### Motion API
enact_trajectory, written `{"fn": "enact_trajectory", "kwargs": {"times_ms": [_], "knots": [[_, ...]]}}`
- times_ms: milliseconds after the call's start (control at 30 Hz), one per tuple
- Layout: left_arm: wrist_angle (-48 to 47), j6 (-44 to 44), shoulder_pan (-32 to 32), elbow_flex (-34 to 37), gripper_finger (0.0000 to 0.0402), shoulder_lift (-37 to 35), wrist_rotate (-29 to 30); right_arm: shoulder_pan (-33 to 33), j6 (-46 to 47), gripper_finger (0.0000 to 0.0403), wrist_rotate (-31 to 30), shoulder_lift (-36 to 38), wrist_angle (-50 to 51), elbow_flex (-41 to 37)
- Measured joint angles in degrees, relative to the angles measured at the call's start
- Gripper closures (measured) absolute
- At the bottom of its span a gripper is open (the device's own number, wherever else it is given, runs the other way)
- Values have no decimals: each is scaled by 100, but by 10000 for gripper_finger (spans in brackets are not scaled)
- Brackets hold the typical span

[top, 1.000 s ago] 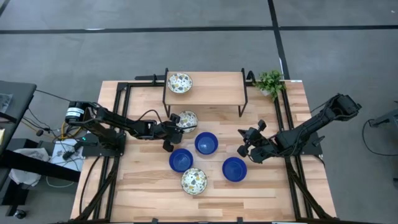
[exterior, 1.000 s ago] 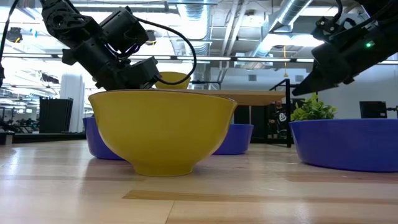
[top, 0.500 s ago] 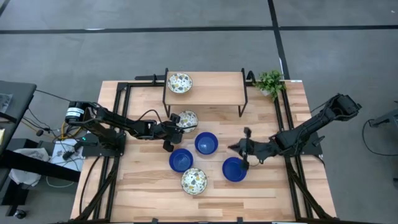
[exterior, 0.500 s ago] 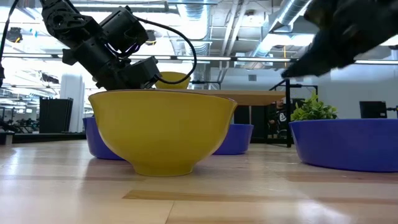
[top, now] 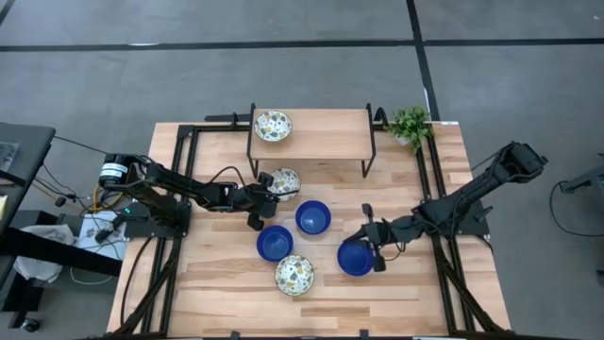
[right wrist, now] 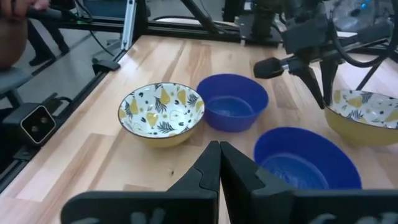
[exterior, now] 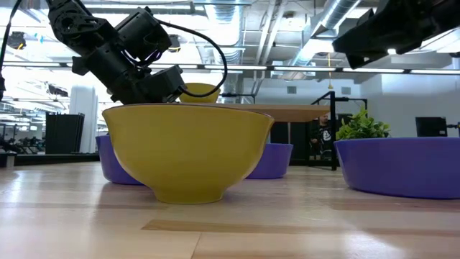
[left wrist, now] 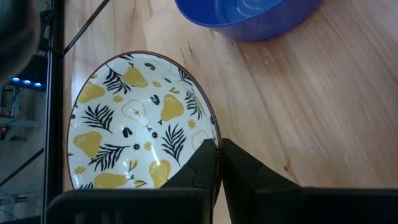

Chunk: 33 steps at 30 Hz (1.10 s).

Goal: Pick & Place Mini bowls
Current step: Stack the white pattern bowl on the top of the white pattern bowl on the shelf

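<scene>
The left gripper (top: 267, 186) is clamped on the rim of a patterned bowl (top: 283, 181) lying just in front of the raised shelf (top: 321, 134). The right gripper (top: 370, 247), fingers pressed together and holding nothing, hovers at the edge of a blue bowl (top: 353, 259), farther from the shelf, to the patterned bowl's right.

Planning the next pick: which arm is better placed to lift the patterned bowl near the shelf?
Left. Its gripper is shut on the patterned bowl rim; the right gripper is at a blue bowl.
</scene>
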<state>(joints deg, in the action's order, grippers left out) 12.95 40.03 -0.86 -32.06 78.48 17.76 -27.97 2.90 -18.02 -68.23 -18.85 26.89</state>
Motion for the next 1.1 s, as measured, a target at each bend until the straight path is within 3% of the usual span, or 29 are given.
{"fn": "enact_trajectory", "kwargs": {"times_ms": [567,1100], "knots": [[43,0,-11,0,387,0,3,-2,3,403,-7,0,35,0],[174,-203,-568,-8,388,-405,128,-2,4,403,-7,0,35,0]]}}
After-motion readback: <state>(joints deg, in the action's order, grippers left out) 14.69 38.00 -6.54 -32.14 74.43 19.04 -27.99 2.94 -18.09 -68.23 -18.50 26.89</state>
